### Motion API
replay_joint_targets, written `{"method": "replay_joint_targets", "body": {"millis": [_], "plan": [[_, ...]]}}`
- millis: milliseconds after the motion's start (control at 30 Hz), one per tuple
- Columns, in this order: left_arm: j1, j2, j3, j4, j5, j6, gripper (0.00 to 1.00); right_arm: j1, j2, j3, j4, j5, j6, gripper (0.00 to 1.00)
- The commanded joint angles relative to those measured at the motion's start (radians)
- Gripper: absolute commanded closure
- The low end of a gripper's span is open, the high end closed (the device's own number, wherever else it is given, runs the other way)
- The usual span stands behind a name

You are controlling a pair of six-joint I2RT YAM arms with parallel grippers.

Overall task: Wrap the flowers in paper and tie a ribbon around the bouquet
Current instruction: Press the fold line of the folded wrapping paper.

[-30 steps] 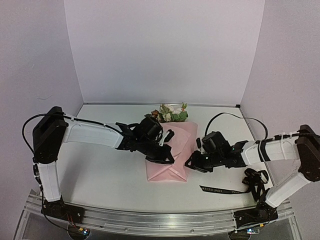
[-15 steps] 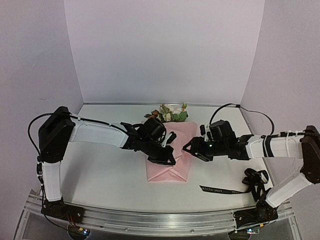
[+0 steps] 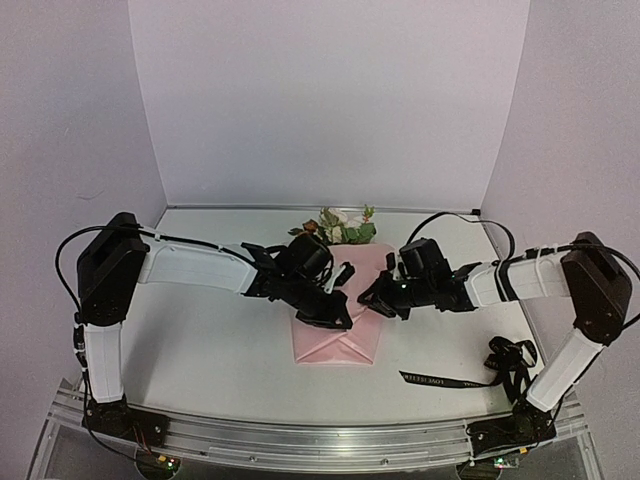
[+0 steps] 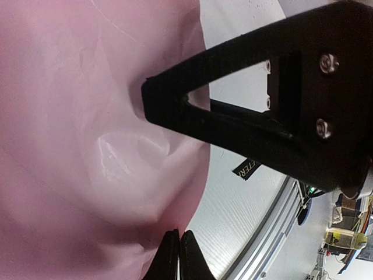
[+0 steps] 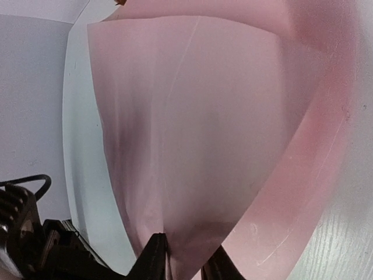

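Lying mid-desk (image 3: 220,350): the paper (image 3: 345,345), pale pink and creased, folded into a packet over the flowers (image 3: 345,225), whose cream and pink blooms and green leaves show at its far end. The ribbon (image 3: 440,380), black with white lettering, lies near the right arm's base, well apart from the packet. Left jaws: clenched on a fold at the packet's middle. Right jaws: nearly closed, pinching a raised flap at the right edge. Change since a second ago: right jaws moved slightly inward at the packet's right edge; left jaws held place.

Pink paper (image 3: 335,345) lies folded over flowers (image 3: 345,225), ribbon (image 3: 445,380) apart
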Motion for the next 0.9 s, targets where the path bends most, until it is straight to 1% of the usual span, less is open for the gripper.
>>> {"method": "replay_joint_targets", "body": {"millis": [0,67,133,167,233,400,467,567,633,767,867], "plan": [[-0.004,-0.038,0.024,-0.019,0.005,0.02,0.88,-0.019,0.035,0.056,0.043,-0.023,0.0,0.94],[-0.003,-0.068,0.006,-0.018,-0.009,0.014,0.78,-0.036,0.059,0.061,0.041,-0.039,-0.012,0.99],[-0.002,-0.111,-0.021,-0.01,-0.023,0.005,0.67,-0.052,0.09,0.071,0.041,-0.06,-0.02,1.0],[0.0,-0.135,-0.038,-0.005,-0.032,-0.001,0.64,-0.057,0.105,0.077,0.041,-0.068,-0.026,1.0],[0.006,-0.176,-0.079,0.005,-0.039,-0.017,0.6,-0.064,0.124,0.088,0.041,-0.083,-0.039,1.0],[0.05,-0.265,-0.21,0.025,-0.065,-0.075,0.62,-0.072,0.142,0.089,0.041,-0.083,-0.06,1.0],[0.08,-0.297,-0.279,0.048,-0.074,-0.106,0.63,-0.076,0.139,0.08,0.041,-0.075,-0.065,1.0],[0.137,-0.332,-0.36,0.103,-0.049,-0.151,0.66,-0.076,0.134,0.065,0.041,-0.068,-0.067,1.0],[0.15,-0.336,-0.373,0.119,-0.033,-0.153,0.66,-0.076,0.133,0.051,0.042,-0.058,-0.067,1.0],[0.152,-0.294,-0.364,0.133,0.014,-0.152,0.68,-0.075,0.125,0.025,0.043,-0.032,-0.079,1.0],[0.15,-0.261,-0.356,0.142,0.049,-0.157,0.72,-0.079,0.115,0.007,0.043,-0.008,-0.091,1.0]]}}
